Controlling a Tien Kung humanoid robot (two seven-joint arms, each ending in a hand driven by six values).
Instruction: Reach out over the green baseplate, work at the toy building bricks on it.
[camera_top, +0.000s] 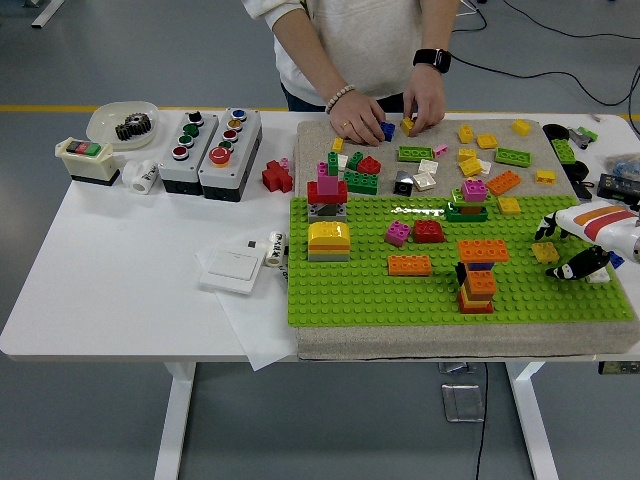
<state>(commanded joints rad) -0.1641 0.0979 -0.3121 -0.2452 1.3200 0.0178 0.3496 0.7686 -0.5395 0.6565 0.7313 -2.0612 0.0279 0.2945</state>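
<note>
Glossy plastic baseplate (380, 295) on rough, perhaps felt mat (450, 340); smooth matt table (110, 260).

I see the baseplate (380, 295) lying on a mat (420, 343) on the right half of the worktop (120, 290). On the plate, a stacked brick tower (327, 195) stands at the far left corner, with a rounded block (328, 241) just in front of it. A flat brick (409, 265) lies near the middle, and a taller stack (478, 275) stands to its right. Loose bricks (470, 160) lie scattered on the mat behind the plate, where a person's two hands (362, 117) rest close together. The right robot hand (572, 250) sits over the plate's right edge. Left of the mat, two button boxes (210, 139) stand side by side at the far side, and a wall switch (232, 270) lies nearer me.
</note>
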